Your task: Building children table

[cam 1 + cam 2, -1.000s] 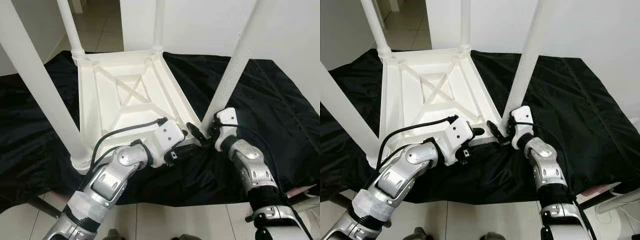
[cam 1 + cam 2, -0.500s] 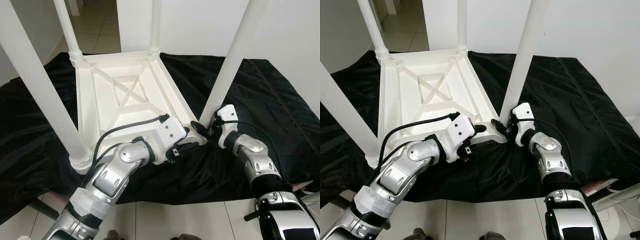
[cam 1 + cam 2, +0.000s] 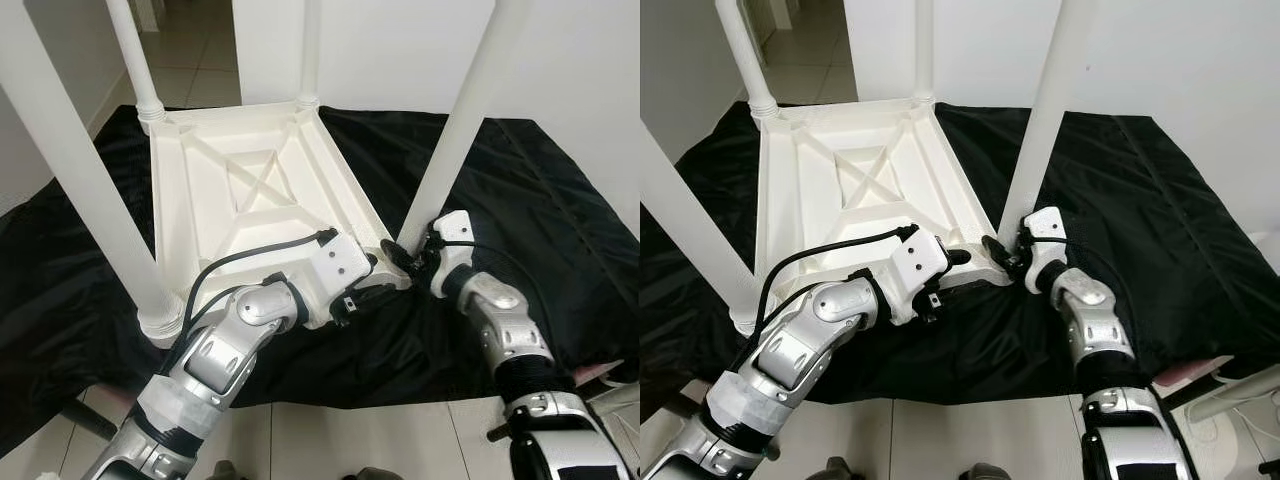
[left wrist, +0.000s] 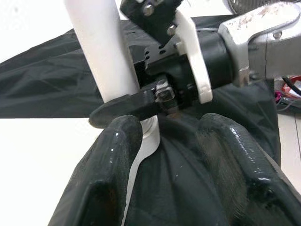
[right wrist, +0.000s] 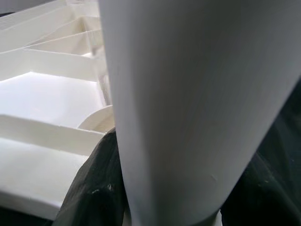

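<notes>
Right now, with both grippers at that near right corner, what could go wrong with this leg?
The right gripper grips the near right leg only at its base, so the long leg could lever sideways and bind in its socket. The left gripper sits at the same corner of the upturned tabletop; the fingers could collide. The tabletop lies on loose black cloth and may slide.

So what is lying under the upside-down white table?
A black cloth is spread under the white table and reaches out on every side. What the cloth lies on there is covered; pale floor tiles show past its near edge.
</notes>
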### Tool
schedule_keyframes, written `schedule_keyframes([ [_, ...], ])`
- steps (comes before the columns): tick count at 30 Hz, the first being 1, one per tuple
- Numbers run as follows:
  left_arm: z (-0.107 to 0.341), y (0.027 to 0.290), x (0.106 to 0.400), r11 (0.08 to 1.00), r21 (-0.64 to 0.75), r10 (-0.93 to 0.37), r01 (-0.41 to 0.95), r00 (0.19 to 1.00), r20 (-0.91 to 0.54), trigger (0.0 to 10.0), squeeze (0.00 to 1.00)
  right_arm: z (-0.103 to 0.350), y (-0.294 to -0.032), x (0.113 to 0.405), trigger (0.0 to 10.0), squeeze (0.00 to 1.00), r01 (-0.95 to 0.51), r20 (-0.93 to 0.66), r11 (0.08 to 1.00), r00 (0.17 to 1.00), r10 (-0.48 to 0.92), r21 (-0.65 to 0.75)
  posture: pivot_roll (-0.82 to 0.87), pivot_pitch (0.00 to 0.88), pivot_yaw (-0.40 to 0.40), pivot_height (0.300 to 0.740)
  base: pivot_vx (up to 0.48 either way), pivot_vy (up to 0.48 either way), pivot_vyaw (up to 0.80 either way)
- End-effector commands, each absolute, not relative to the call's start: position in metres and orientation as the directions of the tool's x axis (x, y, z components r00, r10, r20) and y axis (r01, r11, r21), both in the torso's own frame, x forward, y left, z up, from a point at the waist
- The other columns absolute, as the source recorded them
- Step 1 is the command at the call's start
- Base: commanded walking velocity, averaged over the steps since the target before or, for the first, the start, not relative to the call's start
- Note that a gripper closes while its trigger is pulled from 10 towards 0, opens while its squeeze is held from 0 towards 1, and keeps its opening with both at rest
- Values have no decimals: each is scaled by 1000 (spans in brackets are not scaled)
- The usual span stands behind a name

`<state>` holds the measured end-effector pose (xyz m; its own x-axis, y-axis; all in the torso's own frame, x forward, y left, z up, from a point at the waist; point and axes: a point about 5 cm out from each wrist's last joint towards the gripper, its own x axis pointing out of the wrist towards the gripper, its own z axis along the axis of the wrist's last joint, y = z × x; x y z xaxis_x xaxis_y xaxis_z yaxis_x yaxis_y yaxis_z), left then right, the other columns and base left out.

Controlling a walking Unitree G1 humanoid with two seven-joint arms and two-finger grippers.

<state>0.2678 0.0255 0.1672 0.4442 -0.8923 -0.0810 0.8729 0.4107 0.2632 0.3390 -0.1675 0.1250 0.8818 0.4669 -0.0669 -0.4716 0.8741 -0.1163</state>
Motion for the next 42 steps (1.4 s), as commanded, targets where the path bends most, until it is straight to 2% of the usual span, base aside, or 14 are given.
schedule_keyframes([
  [1,165,24,267,389,260,-901,884,424,-94,10000,0,115,-165,338,10000,0,-434,-124,892,899,420,-127,-61,0,-18,740,0,0,0],
  [4,165,24,266,389,259,-901,884,424,-95,10000,0,113,-150,337,10000,0,-238,-106,969,967,231,-61,-56,0,-18,740,0,0,0],
  [8,165,25,267,390,259,-900,883,426,-96,10000,0,113,-145,335,10000,0,-154,-106,987,983,149,-37,-57,0,-18,740,0,0,0],
  [9,164,26,267,391,260,-899,883,427,-98,10000,0,111,-139,335,10000,0,71,-123,997,990,-71,-6,-60,0,-18,740,0,0,0],
  [11,164,26,266,391,260,-899,883,427,-99,10000,0,110,-138,334,10000,0,133,-132,991,983,-131,1,-60,0,-18,740,0,0,0],
  [16,163,25,266,390,263,-898,883,428,-105,10000,0,111,-123,333,10000,0,144,-132,989,981,-139,27,-56,0,-17,740,0,0,0],
  [23,161,26,265,392,262,-896,882,431,-109,10000,0,119,-111,332,10000,0,17,-90,998,996,-11,68,-56,0,-23,740,0,0,0],
  [24,162,26,266,395,262,-895,881,433,-108,10000,0,122,-107,331,10000,1000,-25,-68,994,997,32,109,-54,0,-26,740,0,0,0],
  [29,162,26,265,399,262,-893,879,437,-106,10000,0,131,-101,328,10000,1000,-96,-14,988,995,98,125,-46,0,-31,740,0,0,0],
  [34,161,29,264,406,260,-889,876,445,-111,10000,0,134,-116,325,10000,1000,-133,19,987,991,132,85,-38,0,-37,740,0,0,0],
  [35,160,30,264,407,260,-888,876,446,-112,10000,0,133,-123,325,10000,804,-149,22,986,989,147,76,-36,0,-37,740,0,0,0],
  [39,160,30,264,407,260,-888,876,446,-112,10000,0,134,-127,325,10000,804,-158,22,985,987,157,69,-36,0,-37,740,0,0,0],
  [40,160,30,264,407,260,-888,876,447,-113,10000,0,133,-138,324,10000,0,-195,20,980,981,194,46,-33,0,-41,740,0,0,0],
  [42,160,31,263,407,260,-887,876,447,-115,10000,0,132,-151,323,10000,0,-258,14,966,966,258,11,-34,0,-43,740,0,0,0],
])
